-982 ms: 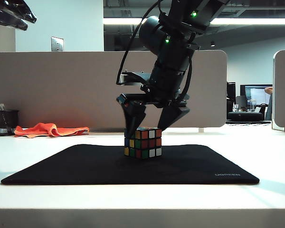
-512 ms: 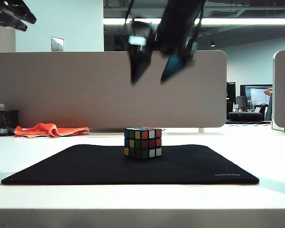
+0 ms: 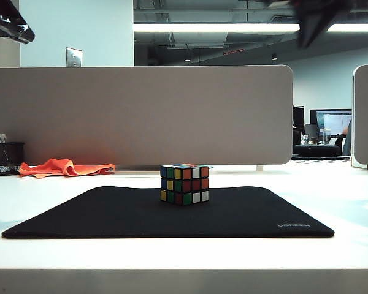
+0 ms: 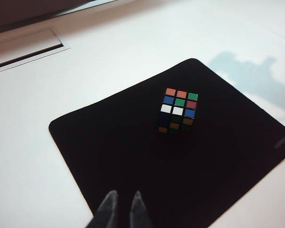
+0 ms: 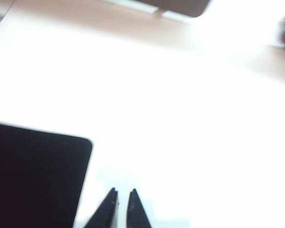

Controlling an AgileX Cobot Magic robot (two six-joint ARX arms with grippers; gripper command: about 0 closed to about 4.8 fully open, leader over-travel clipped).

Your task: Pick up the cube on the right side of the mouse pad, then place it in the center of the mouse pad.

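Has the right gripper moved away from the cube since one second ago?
Yes. The right gripper rose up and rightward, above the partition; the cube stayed.

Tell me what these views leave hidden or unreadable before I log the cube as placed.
- Right pincer: only its near-shut fingertips show in the right wrist view; in the exterior view it is a blur at the top edge.
- Left pincer: tips only, the rest cut off by the left wrist view's edge.
- Cube rear and underside: hidden by the cube itself.
- Mouse pad lettering: too small in the left wrist view.
- Pen holder contents: too small, exterior view.
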